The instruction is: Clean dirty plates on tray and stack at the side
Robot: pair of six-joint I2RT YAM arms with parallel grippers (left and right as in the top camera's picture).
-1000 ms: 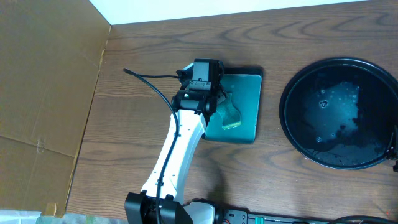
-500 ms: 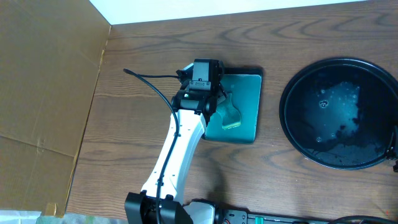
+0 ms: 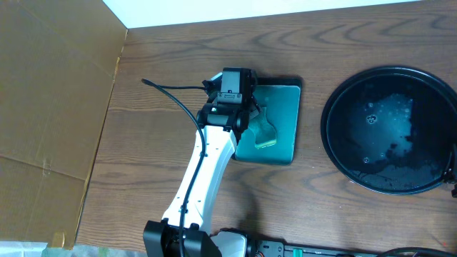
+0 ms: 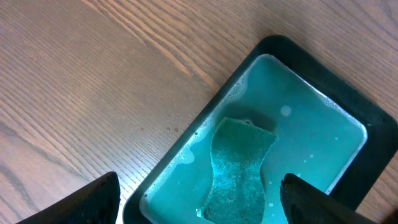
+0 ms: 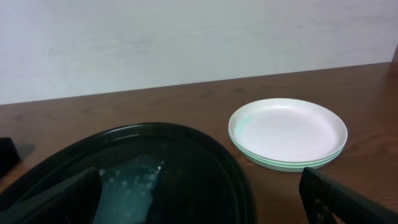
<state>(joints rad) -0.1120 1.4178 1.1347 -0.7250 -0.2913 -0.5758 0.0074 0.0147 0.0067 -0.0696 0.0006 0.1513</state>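
Nothing moved: left tool [image 4: 208, 199] spread over sponge [image 4: 239, 162]; right tool [image 5: 202, 200] spread near stacked plates [image 5: 287, 130], black tray [image 5: 205, 140].

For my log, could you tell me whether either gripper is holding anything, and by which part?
Nothing is held. The left gripper is open above the sponge lying in the small tray; the right gripper is open and empty.

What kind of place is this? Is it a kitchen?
Probably a robot test bench, not a kitchen: a robot arm over a wooden table, a cardboard wall beside it, and a sponge soaking in a small tray of teal water.
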